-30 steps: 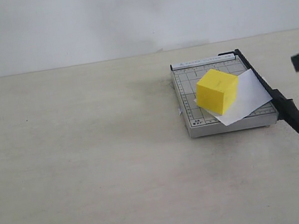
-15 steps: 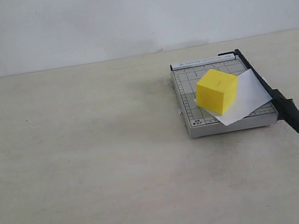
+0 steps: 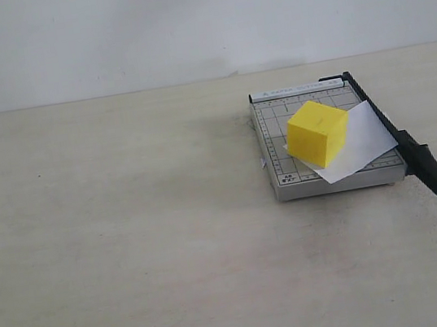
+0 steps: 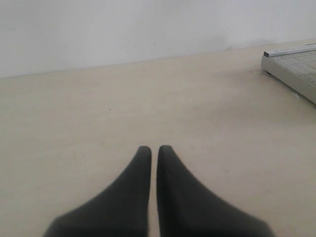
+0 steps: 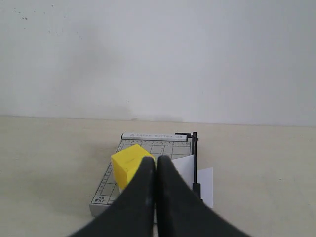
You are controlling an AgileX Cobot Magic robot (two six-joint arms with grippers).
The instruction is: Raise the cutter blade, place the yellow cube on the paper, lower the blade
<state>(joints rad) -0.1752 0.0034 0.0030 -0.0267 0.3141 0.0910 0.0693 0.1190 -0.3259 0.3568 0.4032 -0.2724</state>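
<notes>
You are seeing the bright yellow cube (image 3: 318, 133) sitting on the white paper (image 3: 364, 144), which is lying askew on the grey gridded base (image 3: 277, 126), while the black cutter blade (image 3: 403, 141) is lying lowered along the base's right edge.

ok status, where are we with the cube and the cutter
Left jaws shut, empty; right jaws shut, empty. Yellow cube sits on the paper on the cutter base; cutter blade down. Nothing in the way.

Soft, even, fairly bright light. A faint shadow smudges the table (image 3: 133, 250) left of the cutter base (image 3: 272, 123). The left gripper (image 4: 154, 148) and right gripper (image 5: 156, 160) look dark and blurred up close.
</notes>
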